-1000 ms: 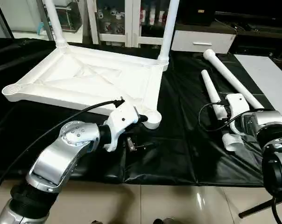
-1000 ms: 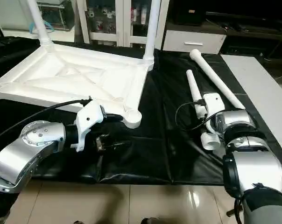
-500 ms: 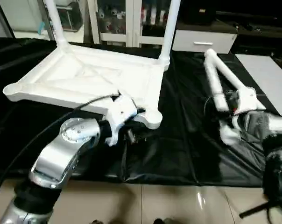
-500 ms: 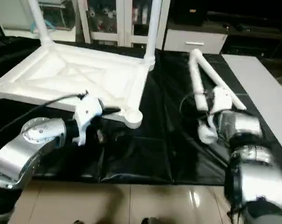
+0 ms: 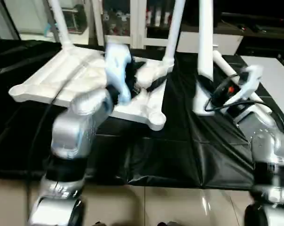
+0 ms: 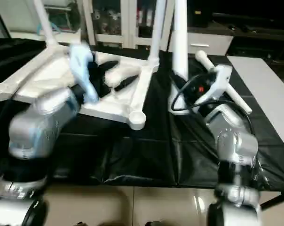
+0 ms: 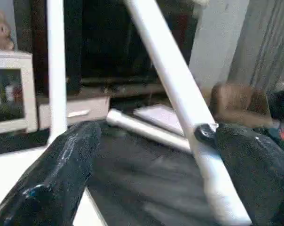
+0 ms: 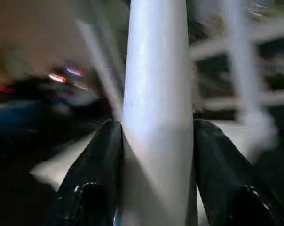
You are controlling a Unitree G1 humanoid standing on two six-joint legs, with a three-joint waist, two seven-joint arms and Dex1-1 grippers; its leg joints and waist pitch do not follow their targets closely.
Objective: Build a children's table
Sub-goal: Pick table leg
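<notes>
Table top, big and white, lies upside down on the black sheet, toward the sheet's far left corner. Its ribs face up. Two white legs already stand up from its two far corners, the far left leg and the far right leg. The near right corner socket is an open round cup with nothing in it.

My right gripper pinches a third leg. Both black fingers press on its sides, one on each side. I hold this leg standing up over the sheet, to the right of the table top, with its wide end low near the sheet. A fourth leg lies flat on the sheet behind my right arm, near the far right edge.

My left gripper is up over the table top, near its far right corner. Its two fingers are spread wide apart and hold nothing.
</notes>
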